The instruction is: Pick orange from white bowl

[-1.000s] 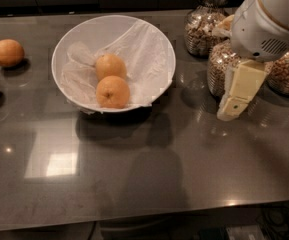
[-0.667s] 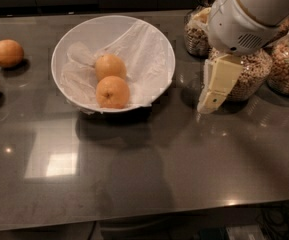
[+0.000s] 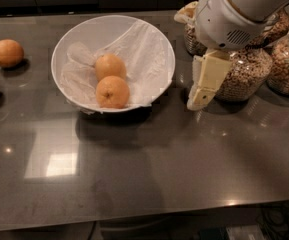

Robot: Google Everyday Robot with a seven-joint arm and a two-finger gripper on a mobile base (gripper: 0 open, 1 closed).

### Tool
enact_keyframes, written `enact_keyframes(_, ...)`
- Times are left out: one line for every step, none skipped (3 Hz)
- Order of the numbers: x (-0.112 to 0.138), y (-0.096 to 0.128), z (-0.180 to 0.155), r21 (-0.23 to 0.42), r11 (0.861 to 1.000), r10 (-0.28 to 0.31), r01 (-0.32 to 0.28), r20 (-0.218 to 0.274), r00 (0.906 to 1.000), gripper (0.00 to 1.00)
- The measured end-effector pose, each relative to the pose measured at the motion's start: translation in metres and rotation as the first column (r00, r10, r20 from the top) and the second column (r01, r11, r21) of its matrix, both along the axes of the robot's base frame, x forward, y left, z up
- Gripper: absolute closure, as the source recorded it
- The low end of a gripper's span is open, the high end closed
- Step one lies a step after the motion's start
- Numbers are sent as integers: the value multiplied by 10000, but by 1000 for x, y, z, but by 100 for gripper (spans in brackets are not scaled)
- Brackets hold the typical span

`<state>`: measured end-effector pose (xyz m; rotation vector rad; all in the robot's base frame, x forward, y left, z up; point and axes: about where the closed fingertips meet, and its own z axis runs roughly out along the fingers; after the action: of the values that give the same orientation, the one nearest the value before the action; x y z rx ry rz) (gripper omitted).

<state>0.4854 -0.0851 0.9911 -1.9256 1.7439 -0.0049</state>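
I see end effector well above dark surface, just right of white bowl, apart from its rim. Bowl lined with crinkled plastic. Inside: paler orange toward back, deeper-orange fruit touching it in front. Cereal jar right behind end effector, second jar at right edge. My arm's white housing overlaps jar tops. Three loose oranges at far left, well apart from bowl.
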Motion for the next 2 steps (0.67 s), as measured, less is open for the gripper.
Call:
enact_keyframes(7, 10, -1, 265, 9992, 301, -302, 43, 9995, 0)
enact_keyframes(15, 28, -4, 580, 9955, 752, -755, 73, 9971, 0)
